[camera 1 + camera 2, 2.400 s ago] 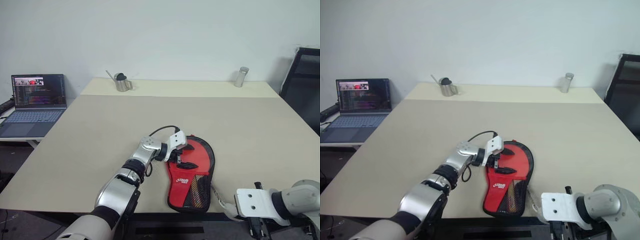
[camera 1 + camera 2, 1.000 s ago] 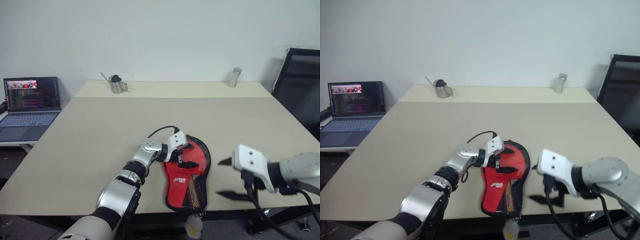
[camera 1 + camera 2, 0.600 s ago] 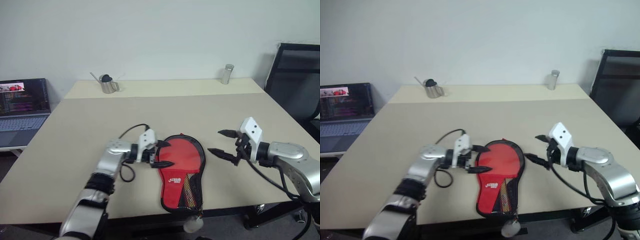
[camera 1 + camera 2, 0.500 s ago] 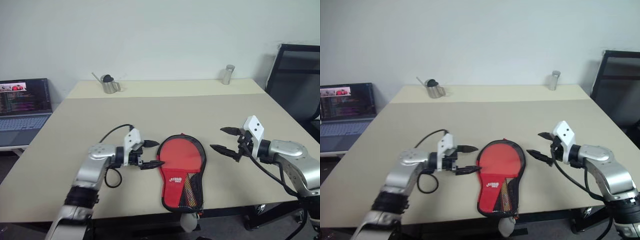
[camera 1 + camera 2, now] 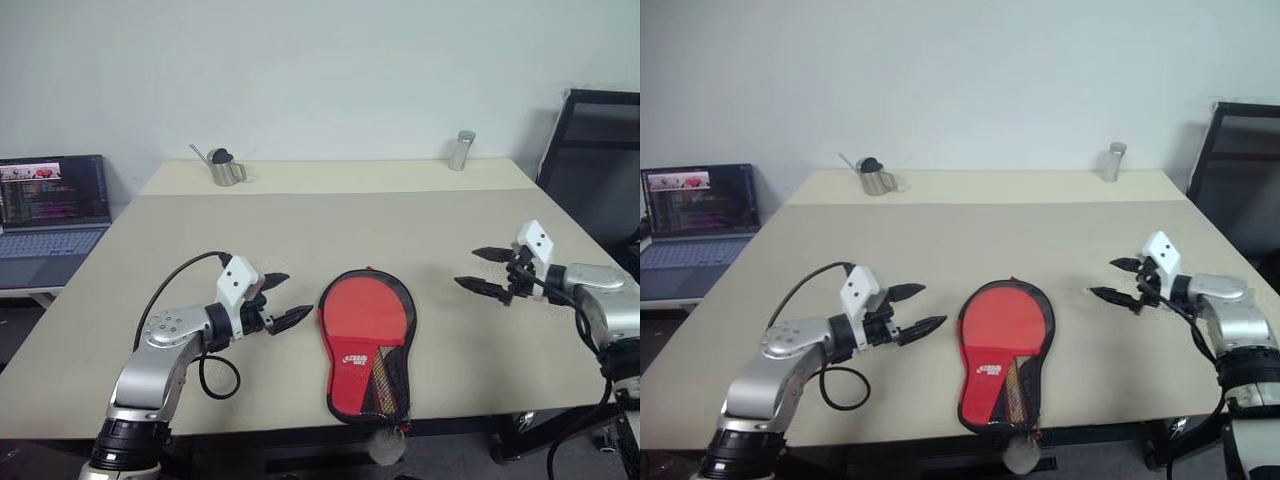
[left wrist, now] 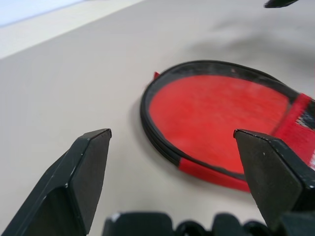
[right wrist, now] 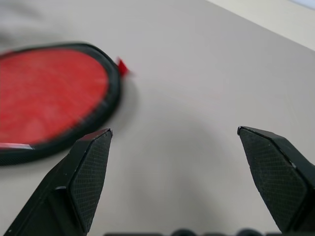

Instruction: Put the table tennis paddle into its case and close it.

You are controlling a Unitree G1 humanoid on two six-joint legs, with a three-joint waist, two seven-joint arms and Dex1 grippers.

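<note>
Case [image 5: 366, 340] lies flat near the front edge of your table [image 5: 330, 225], red side up, round end pointing away, mesh end at the edge. Your left gripper [image 5: 277, 300] hovers just beside its left rim, fingers spread and empty. Your right gripper [image 5: 486, 270] hangs well off to its right, also spread, holding nothing. Paddle can't be made out.

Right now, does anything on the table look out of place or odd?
Only one thing: the case lies at the table's near edge, with its handle end and small charm hanging just over the edge. Otherwise nothing is spilled or damaged.
</note>
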